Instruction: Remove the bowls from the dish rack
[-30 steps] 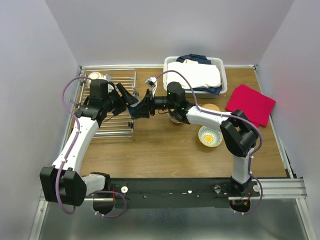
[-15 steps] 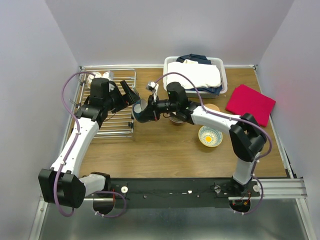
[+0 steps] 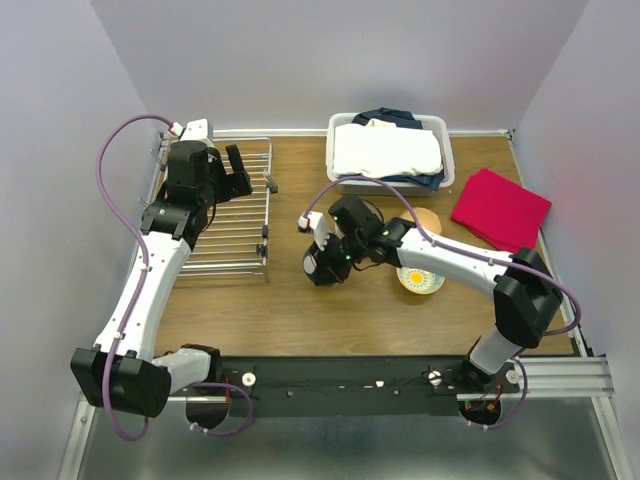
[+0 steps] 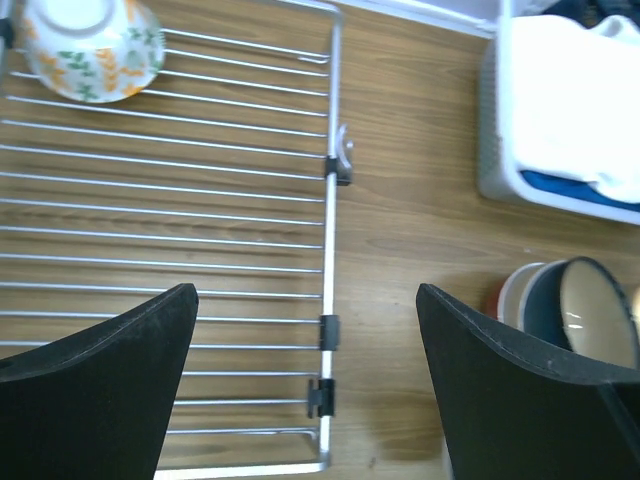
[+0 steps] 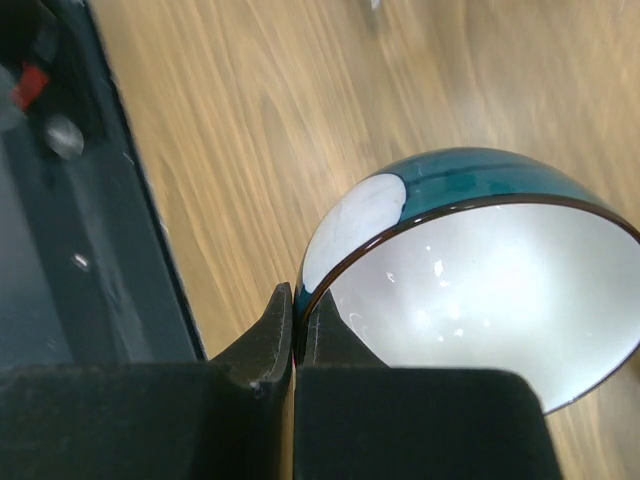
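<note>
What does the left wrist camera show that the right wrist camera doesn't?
Only the left wrist view: the dish rack with one leaf-patterned bowl in a corner, the white basket, a stack of bowls on the table, and the open left claw. Only the right wrist view: the right claw shut on the rim of a teal bowl, white inside. Both: the wooden table.

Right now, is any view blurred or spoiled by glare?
Right wrist: the table behind the teal bowl is blurred, with small glints inside the bowl. Left wrist: sharp, dish rack crisp, fingers just black shapes. Top external: even light, soft shadows.
</note>
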